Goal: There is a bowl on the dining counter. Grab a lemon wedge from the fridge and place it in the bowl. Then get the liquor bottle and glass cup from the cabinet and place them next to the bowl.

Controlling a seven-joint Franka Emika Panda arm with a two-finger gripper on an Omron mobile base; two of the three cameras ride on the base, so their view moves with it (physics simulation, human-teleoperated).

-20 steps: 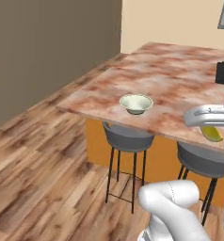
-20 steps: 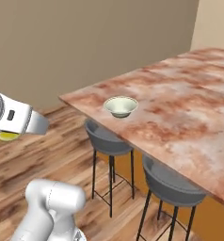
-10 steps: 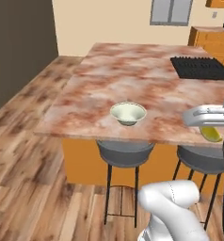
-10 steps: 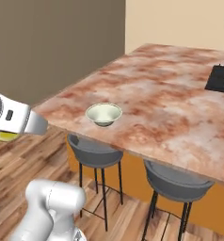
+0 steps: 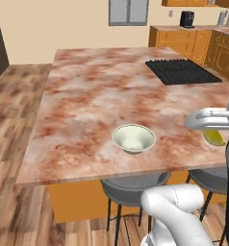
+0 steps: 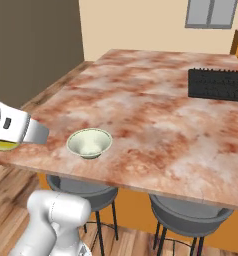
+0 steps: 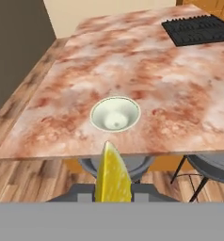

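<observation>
Jaws clamped on lemon wedge [image 7: 112, 174], gripper [image 7: 112, 194] off the near counter [image 5: 87, 105] edge w/ bowl [image 7: 115, 114] ahead near that edge, nothing btwn them; two grey stools [image 6: 81, 186] tucked below, black cooktop [image 5: 182, 71] at far right, well apart from bowl.

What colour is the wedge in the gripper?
Yellow. The lemon wedge, held upright in the gripper, shows best in the hand view.
</observation>
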